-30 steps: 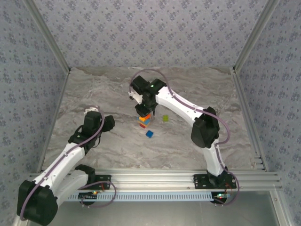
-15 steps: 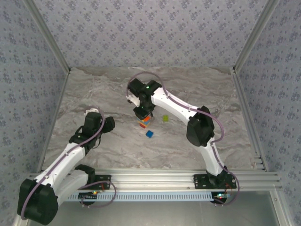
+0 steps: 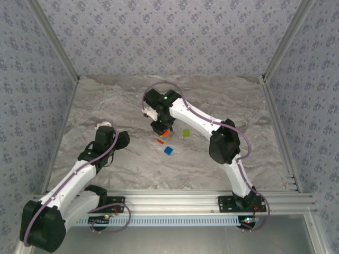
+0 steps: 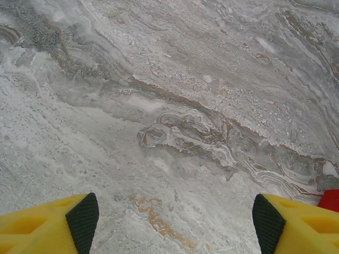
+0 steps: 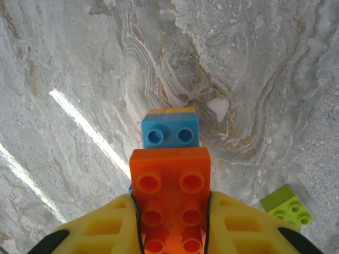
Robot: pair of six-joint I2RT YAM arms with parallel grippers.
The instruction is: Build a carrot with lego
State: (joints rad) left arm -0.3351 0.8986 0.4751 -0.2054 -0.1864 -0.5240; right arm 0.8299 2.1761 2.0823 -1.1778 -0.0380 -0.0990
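Over marble tabletop (image 3: 106, 100), right gripper (image 5: 172, 222) pinches one orange brick (image 5: 170, 182) (left gripper (image 4: 175, 223) agape, empty)

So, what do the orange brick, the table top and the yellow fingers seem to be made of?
The orange brick looks like moulded plastic, smooth and slightly glossy: round studs, even colour. The table top looks like grey veined marble with reflected light streaks, though it may be printed laminate. The yellow fingers seem rigid matte plastic, with recessed pockets.
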